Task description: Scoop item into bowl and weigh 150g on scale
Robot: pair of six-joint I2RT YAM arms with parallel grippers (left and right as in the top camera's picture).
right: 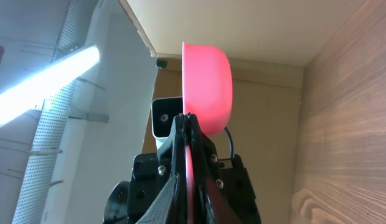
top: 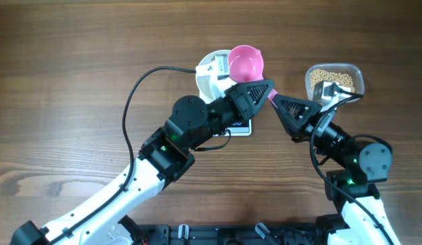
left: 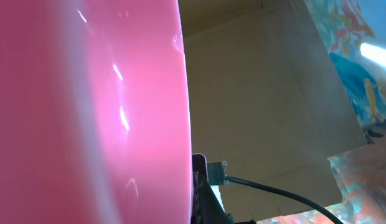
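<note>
A pink scoop point(top: 246, 62) hangs tilted over the white bowl point(top: 209, 76), which stands on the scale point(top: 244, 128); my left arm hides most of the scale. The scoop's handle runs down to the right. My left gripper point(top: 267, 88) is shut on the handle, and my right gripper point(top: 278, 102) is shut on its end. In the right wrist view the pink scoop point(right: 208, 78) stands edge-on with its thin handle point(right: 190, 174) clamped between the dark fingers. The left wrist view is mostly filled by the pink scoop point(left: 87, 112). The tan beans point(top: 333, 75) lie in a clear tub point(top: 358, 76) at the right.
A black cable point(top: 133, 102) loops over the wooden table left of the bowl. The two arms meet between the bowl and the clear tub. The wooden table top shows in the right wrist view.
</note>
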